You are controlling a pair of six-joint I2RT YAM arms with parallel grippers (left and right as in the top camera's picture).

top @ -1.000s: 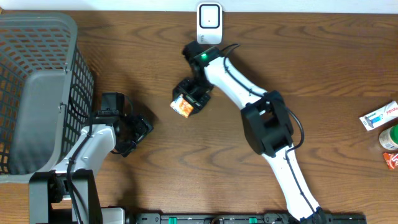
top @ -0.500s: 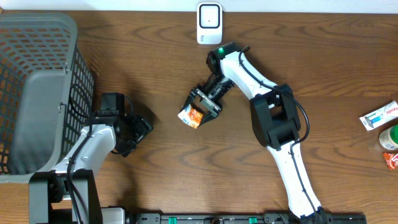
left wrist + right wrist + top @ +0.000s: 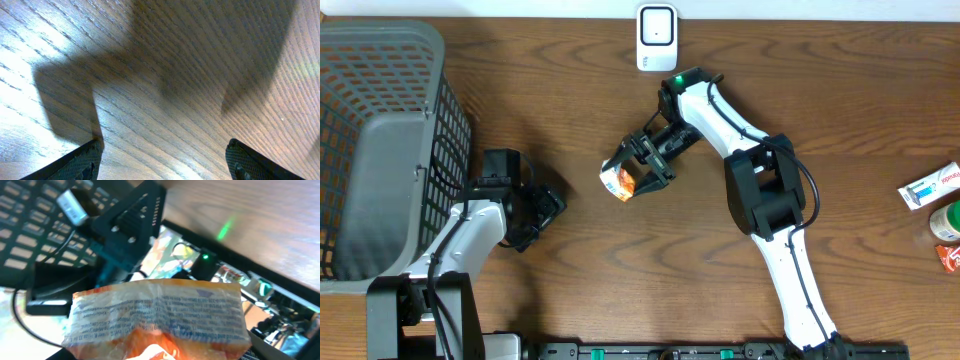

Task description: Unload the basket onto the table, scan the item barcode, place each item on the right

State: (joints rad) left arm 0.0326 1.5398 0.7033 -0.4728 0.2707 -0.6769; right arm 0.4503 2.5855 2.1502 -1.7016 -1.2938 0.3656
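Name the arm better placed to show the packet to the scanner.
Right: the right gripper holds the packet near the scanner; the left gripper is open, empty, farther off.

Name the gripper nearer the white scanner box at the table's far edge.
Right. The right gripper, holding an orange packet, is near the white scanner box; the left gripper is far off beside the grey basket.
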